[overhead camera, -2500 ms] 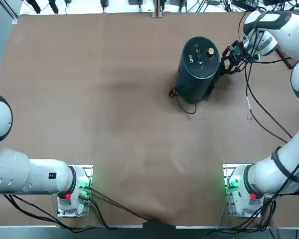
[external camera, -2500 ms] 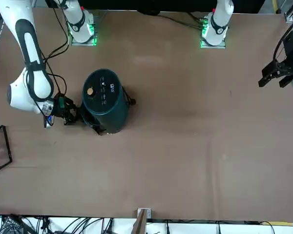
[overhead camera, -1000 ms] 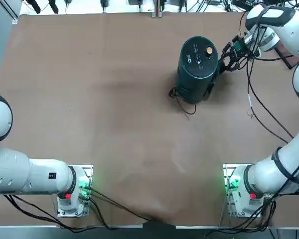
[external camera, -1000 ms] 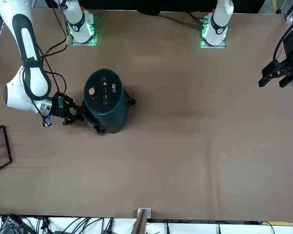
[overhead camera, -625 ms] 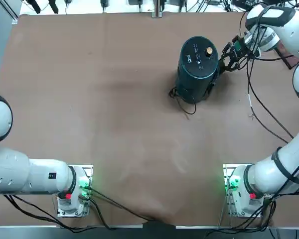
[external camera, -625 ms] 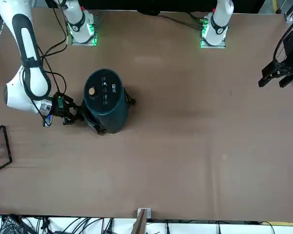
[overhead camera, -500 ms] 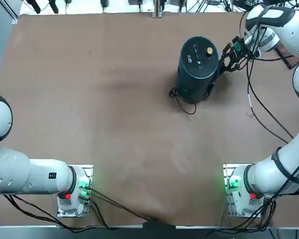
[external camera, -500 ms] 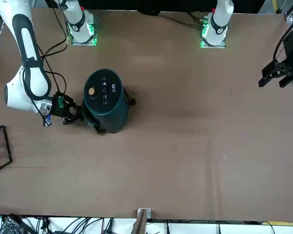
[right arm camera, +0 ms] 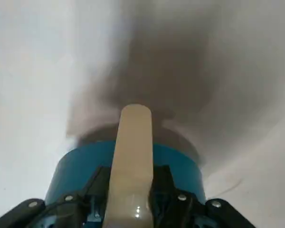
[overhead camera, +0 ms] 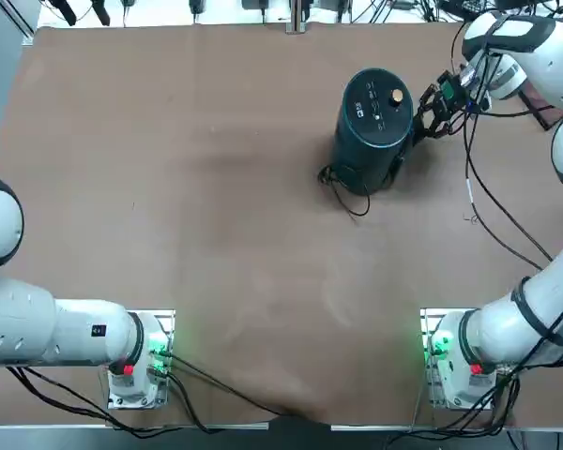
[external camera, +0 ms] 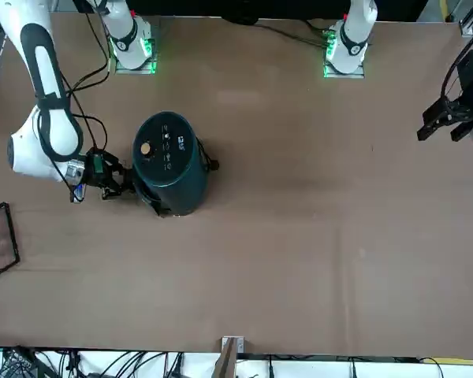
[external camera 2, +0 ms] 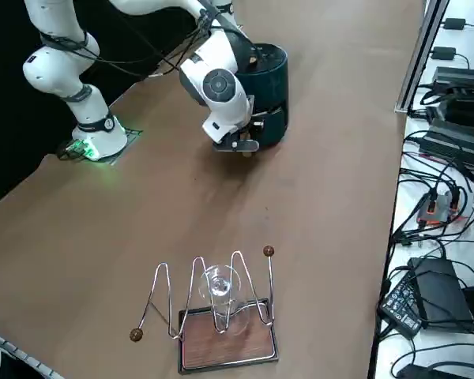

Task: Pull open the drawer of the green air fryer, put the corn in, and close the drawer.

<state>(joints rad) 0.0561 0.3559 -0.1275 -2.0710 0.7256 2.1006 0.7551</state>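
The brown tabletop (overhead camera: 216, 234) lay under everything. On it, left to right from my seat, the green air fryer (overhead camera: 371, 131) came first, and its top had just rocked slightly toward my arm, so I judged my pull was tugging the body too. At its right side, my right gripper (right arm camera: 130, 190) was clamped on the drawer's pale handle (right arm camera: 133, 156). Farther right stood the wire rack (external camera 2: 213, 296). I couldn't spot the corn.
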